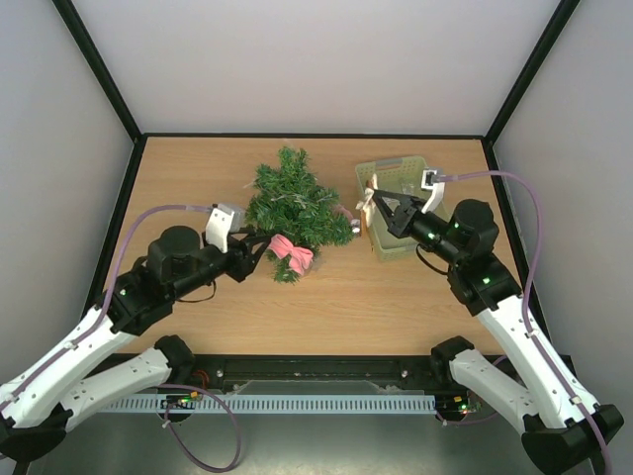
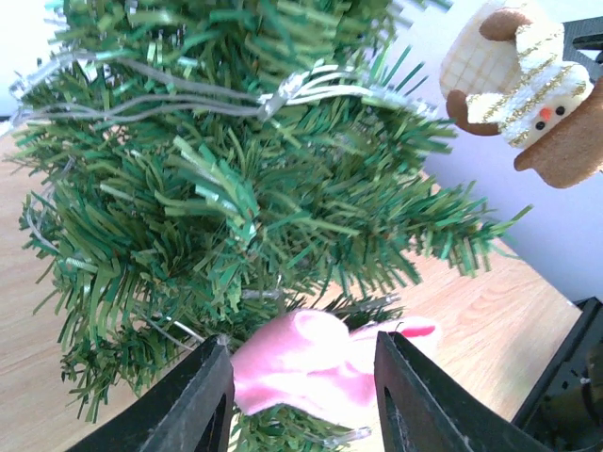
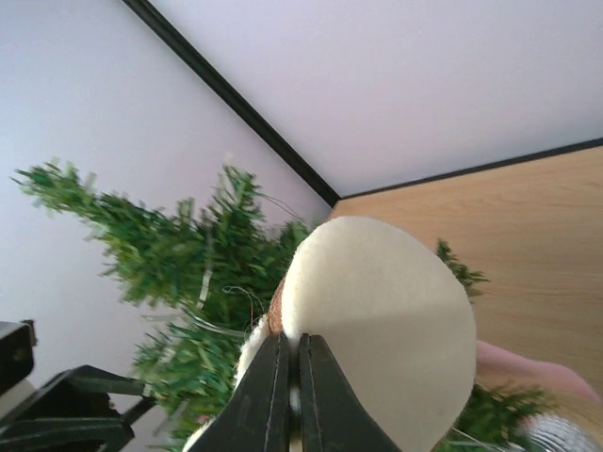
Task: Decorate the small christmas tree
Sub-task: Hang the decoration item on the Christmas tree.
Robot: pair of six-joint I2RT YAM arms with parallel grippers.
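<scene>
The small christmas tree lies on the wooden table, its tip pointing away from the arms. A clear light string is wound through its branches. A pink bow sits on the lower branches. My left gripper stands open around the pink bow, one finger on each side of it. My right gripper is shut on a felt snowman ornament, whose round cream back faces the camera. In the left wrist view the ornament hangs in the air to the right of the tree.
A pale green basket stands to the right of the tree, under my right gripper. A small pink and silver piece lies between tree and basket. Grey walls enclose the table on three sides.
</scene>
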